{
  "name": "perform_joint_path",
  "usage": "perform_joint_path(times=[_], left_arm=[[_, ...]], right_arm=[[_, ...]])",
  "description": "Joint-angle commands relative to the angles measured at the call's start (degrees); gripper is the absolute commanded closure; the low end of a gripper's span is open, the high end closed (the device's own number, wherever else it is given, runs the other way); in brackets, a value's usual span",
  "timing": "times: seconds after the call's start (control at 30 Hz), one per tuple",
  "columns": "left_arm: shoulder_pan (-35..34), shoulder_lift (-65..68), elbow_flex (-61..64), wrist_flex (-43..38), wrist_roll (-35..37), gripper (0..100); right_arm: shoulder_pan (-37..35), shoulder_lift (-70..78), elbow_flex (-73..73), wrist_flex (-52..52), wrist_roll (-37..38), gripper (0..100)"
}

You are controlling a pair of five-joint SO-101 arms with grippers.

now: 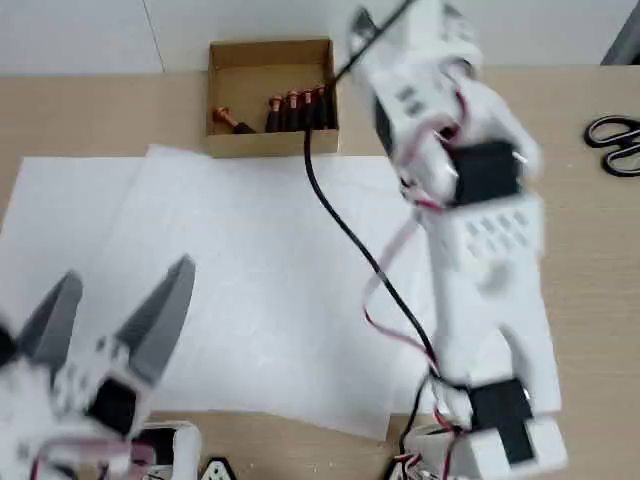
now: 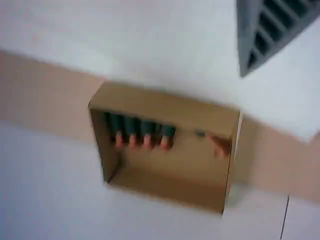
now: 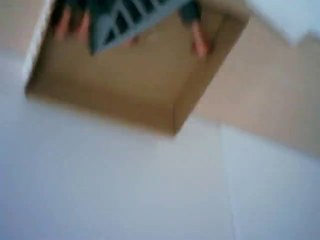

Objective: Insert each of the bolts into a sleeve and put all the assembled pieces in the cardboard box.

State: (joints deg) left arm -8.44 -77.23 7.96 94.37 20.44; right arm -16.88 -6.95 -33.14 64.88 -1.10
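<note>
In the cardboard box (image 1: 270, 146) at the far edge of the tabletop (image 1: 100, 100) lie four assembled pieces (image 1: 298, 108) in a row and a fifth piece (image 1: 228, 118) apart; the right jaws, by its corner, should rise straight up, clear of the wall. The left jaws hang spread and empty; blur hides the right jaws' state

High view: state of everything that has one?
cardboard box: open-topped, upright, on the table.
row of four assembled pieces: lying in the box, side by side.
fifth assembled piece: lying in the box, apart from the row.
left gripper: fingers open, empty, over the white paper.
right gripper: at the box; open or shut unclear.
scissors: lying flat on the table.
</note>
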Motion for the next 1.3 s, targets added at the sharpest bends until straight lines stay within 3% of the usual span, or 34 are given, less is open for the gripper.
perform_joint_path(times=[0.0, 0.13, 0.37, 0.63, 0.77, 1.0, 1.13, 1.27], left_arm=[[0.1, -7.4, 2.0, 0.3, -0.1, 62], [0.1, -15.2, 12.9, -4.2, -0.2, 62], [-0.1, -27.9, 41.3, -22.9, -0.2, 62], [0.0, -26.8, 44.7, -24.5, -0.2, 62], [0.0, -26.9, 50.9, -27.4, -0.2, 62], [-0.1, -26.9, 61.8, -36.4, -0.2, 62], [-0.1, -26.9, 68.3, -37.4, -0.2, 62], [0.2, -26.9, 73.4, -37.5, -0.2, 62]], right_arm=[[0.5, -10.9, -2.4, 17.3, 0.5, 73.1], [0.5, -15.5, -2.4, 29.9, 0.6, 73.1], [3.9, -22.5, 9.4, 30.6, 0.4, 73.1], [5.5, -41.7, 36.5, 25.5, 0.5, 73.1], [5.6, -50.7, 57.3, 12.7, 0.5, 73.1], [10.4, -63.4, 97.5, -23.6, 0.5, 73.1], [13.8, -71.2, 116.7, -42.4, 0.5, 73.1], [14.4, -80.7, 130.0, -53.1, 0.7, 73.1]])
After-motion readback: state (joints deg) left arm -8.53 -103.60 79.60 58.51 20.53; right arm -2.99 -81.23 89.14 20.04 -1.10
